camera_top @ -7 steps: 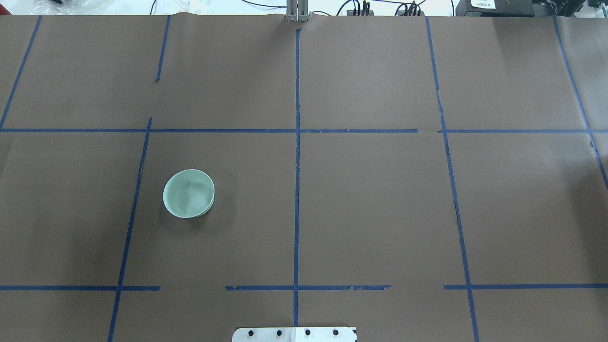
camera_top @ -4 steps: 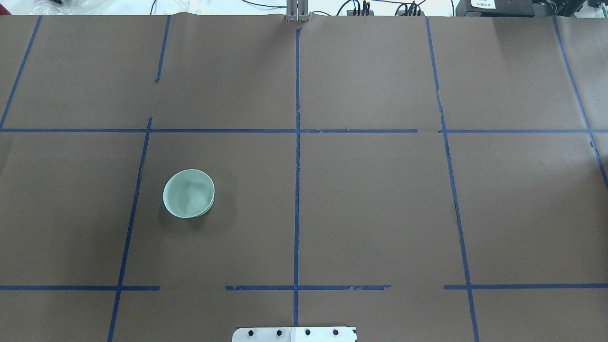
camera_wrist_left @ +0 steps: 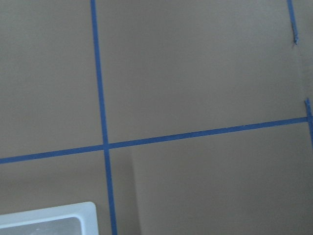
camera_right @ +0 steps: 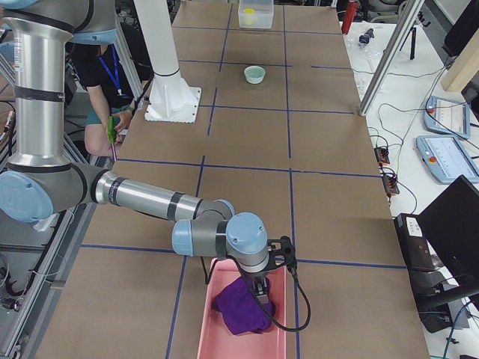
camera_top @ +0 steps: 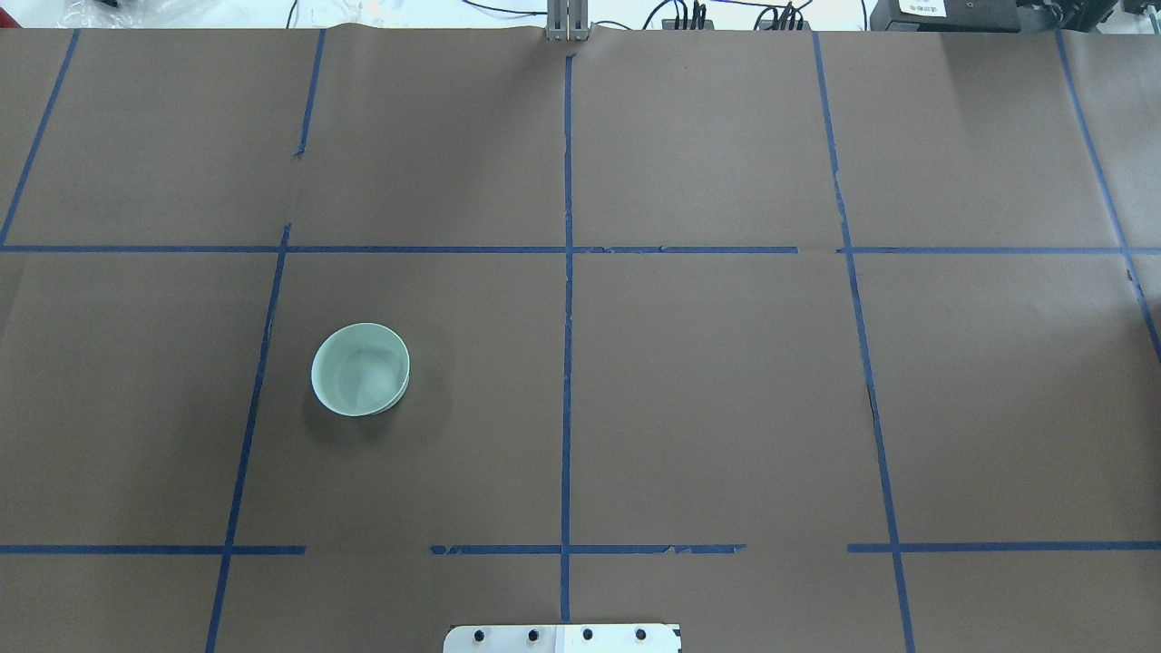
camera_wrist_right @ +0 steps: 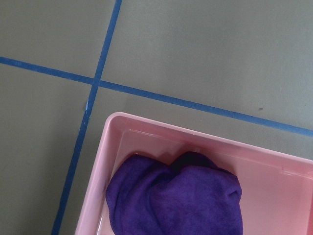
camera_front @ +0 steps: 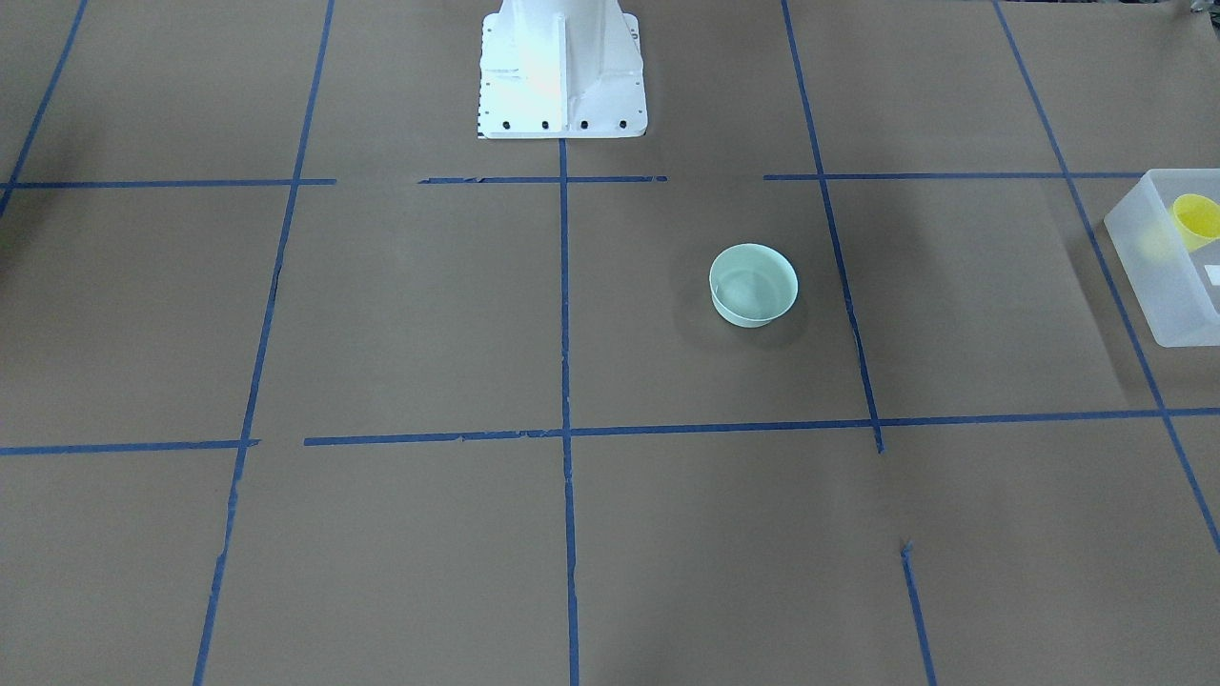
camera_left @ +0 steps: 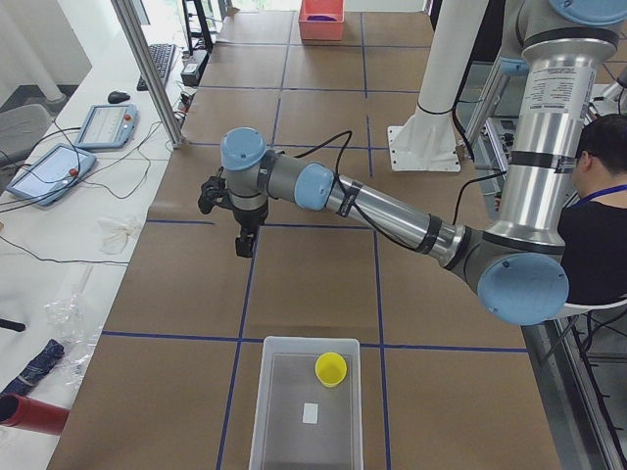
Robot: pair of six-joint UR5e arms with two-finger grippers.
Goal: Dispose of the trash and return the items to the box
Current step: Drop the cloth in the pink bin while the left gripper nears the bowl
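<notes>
Nothing shifted since a second ago on my feed, bowl (camera_top: pixel 360 370) upright well apart from box (camera_front: pixel 1168 295), cup (camera_front: pixel 1196 217) inside box, left gripper (camera_left: pixel 242 245) hovering near box, right gripper (camera_right: pixel 260 288) far from box over purple cloth (camera_right: pixel 241 314), I cannot tell either gripper's opening

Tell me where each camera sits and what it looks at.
Front-facing: across the table, facing the base and bowl.
Overhead: behind the base, looking down; shares that bowl.
Exterior left: table's end; left arm, box, cup.
Exterior right: opposite end; right arm above pink bin.
Left wrist: down at box corner; robot unseen.
Right wrist: down at purple cloth; robot unseen.
</notes>
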